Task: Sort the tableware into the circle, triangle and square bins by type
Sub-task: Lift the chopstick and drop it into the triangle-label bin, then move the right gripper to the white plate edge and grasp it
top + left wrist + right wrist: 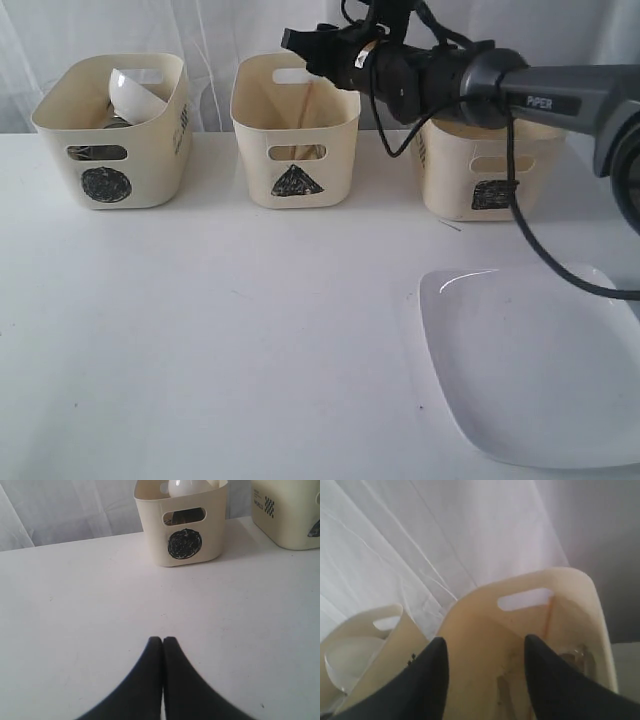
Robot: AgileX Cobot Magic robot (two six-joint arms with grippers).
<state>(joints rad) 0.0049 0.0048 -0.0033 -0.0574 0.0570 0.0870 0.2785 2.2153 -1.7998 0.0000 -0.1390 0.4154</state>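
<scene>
Right pincer (485,647) is hovering spread over the cream triangle-marked bin (295,150), large square white plate (530,370) sitting at the table's (250,330) near-right corner.

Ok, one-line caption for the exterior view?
Right gripper open above the triangle bin; the square white plate lies on the table.

The exterior camera sat slightly above, facing across the table (200,330) toward the curtain (100,30); the left wrist camera hung low over the tabletop, well back from the circle bin (182,542) it faced; the right wrist camera peered close down into the triangle bin (485,645). All three caught the circle bin.
</scene>
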